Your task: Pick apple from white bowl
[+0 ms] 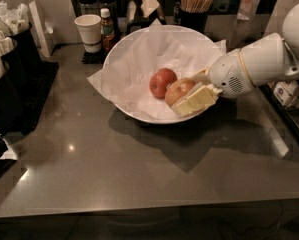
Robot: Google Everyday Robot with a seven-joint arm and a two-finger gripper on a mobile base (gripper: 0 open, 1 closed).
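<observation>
grey counter (114,154), its near edge running along the bottom of the view. white bowl (139,115) sits toward the back, near rim well apart from that edge, a broad stretch of counter between. crumpled white paper (139,59) lines the bowl and spills over its left rim. apple (178,89) lies in the right half of the bowl, just beside a redder apple (161,82) on its left. gripper (189,91) reaches in over the right rim from the white arm (259,61). pale fingers (199,99) pinch the apple, one across its near side, one behind. back edge crowded: paper cup (88,31), small bottle (107,26), holder of stir sticks (195,4). black organiser (9,79) stands at far left.
</observation>
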